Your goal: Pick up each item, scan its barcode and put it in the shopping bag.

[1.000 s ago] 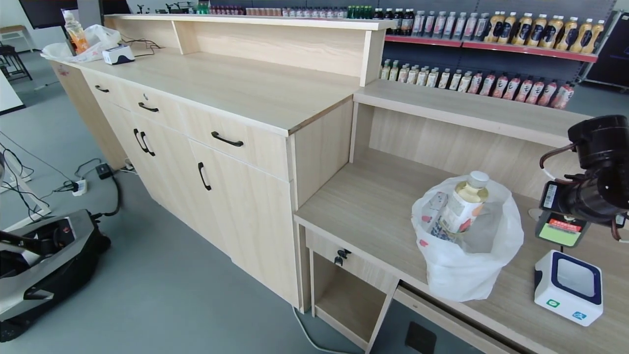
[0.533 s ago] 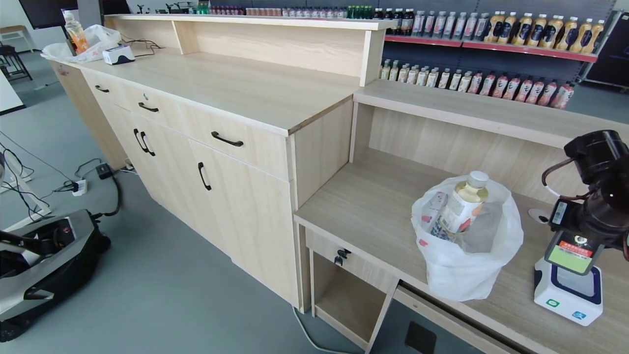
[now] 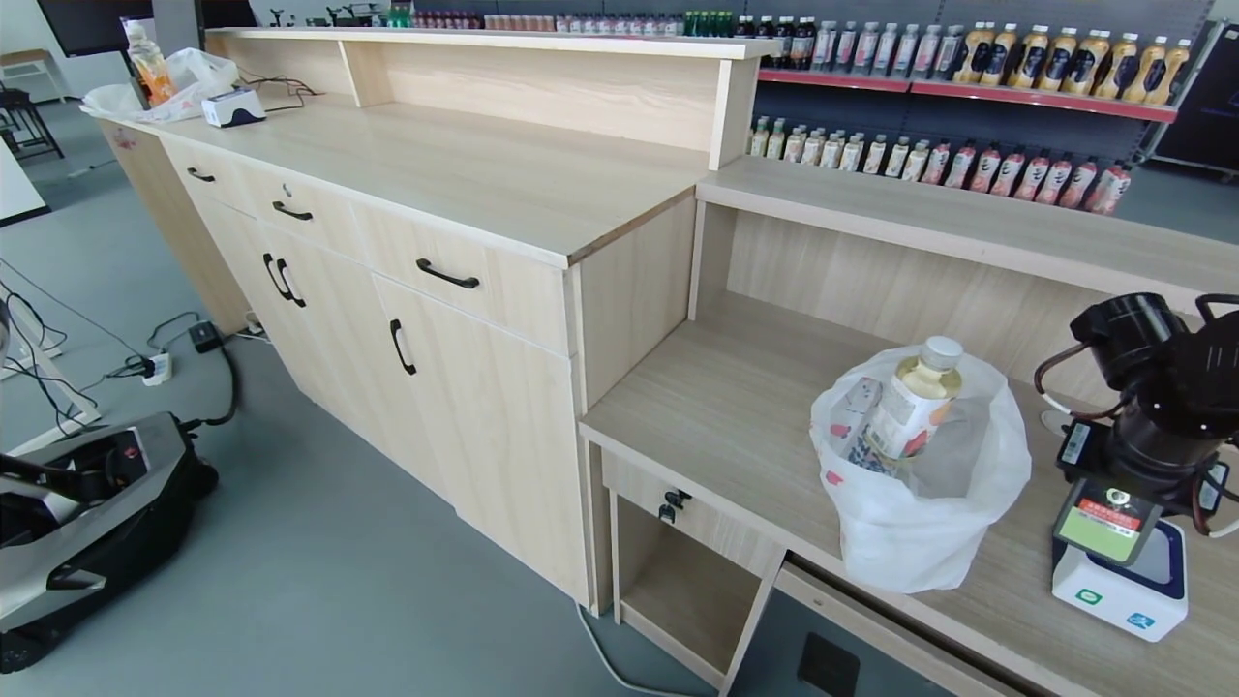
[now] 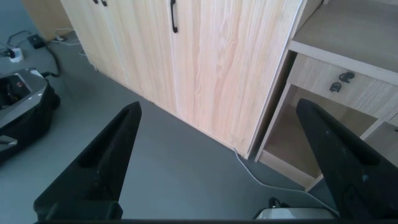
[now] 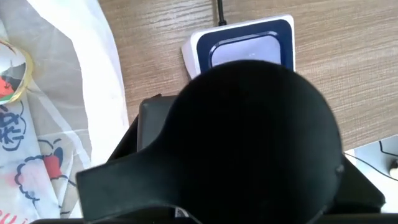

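Observation:
My right gripper is shut on a dark item with a green and red label. It holds the item right above the white scanner on the low counter, label side facing out. In the right wrist view a black rounded mass hides part of the scanner. The white shopping bag stands left of the scanner with a pale bottle leaning inside; its edge lies beside the scanner. My left gripper is open and hangs over the grey floor by the cabinet.
The low counter runs under a raised shelf. A tall cabinet stands to the left. Drink bottles line the store shelves behind. A grey and black machine and cables lie on the floor.
My right arm has come down with the item, from above and behind the scanner to just over its top. The bag and bottle have not moved.

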Motion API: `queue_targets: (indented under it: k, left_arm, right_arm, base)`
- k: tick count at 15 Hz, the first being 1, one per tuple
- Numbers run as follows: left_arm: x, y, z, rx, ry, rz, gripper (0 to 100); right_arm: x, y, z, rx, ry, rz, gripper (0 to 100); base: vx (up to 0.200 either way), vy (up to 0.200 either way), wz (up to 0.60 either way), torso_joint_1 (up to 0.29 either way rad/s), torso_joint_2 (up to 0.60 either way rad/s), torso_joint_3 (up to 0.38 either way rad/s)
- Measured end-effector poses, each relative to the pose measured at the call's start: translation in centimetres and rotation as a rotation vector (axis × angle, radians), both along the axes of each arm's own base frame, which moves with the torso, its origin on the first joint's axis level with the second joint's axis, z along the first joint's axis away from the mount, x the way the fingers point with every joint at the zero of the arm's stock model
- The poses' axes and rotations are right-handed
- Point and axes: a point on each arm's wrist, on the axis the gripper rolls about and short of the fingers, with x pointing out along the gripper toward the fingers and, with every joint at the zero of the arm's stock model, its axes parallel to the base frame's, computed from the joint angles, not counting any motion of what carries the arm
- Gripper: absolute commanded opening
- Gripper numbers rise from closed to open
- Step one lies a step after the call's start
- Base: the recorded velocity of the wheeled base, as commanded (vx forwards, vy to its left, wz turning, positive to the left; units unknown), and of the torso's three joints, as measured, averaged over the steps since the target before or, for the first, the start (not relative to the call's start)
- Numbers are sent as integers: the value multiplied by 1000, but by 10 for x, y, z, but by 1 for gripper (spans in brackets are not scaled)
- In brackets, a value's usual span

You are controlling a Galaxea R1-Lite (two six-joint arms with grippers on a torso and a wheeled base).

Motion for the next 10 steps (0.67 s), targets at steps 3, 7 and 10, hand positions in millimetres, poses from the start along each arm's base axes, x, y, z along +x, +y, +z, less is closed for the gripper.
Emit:
queue_targets:
  k: [3,7,10]
  left_arm:
    - [0,0,0,0,0,0,100]
    - [0,0,0,0,0,0,100]
    - [0,0,0,0,0,0,100]
  right_arm:
    - [11,-1,-12,6,6,1,0]
    - [18,-1,-22,8,16,8,0]
    - [19,-1,-22,-4,19,8,0]
  base:
    - [0,0,0,0,0,0]
    - [0,0,0,0,0,0]
    - [0,0,0,0,0,0]
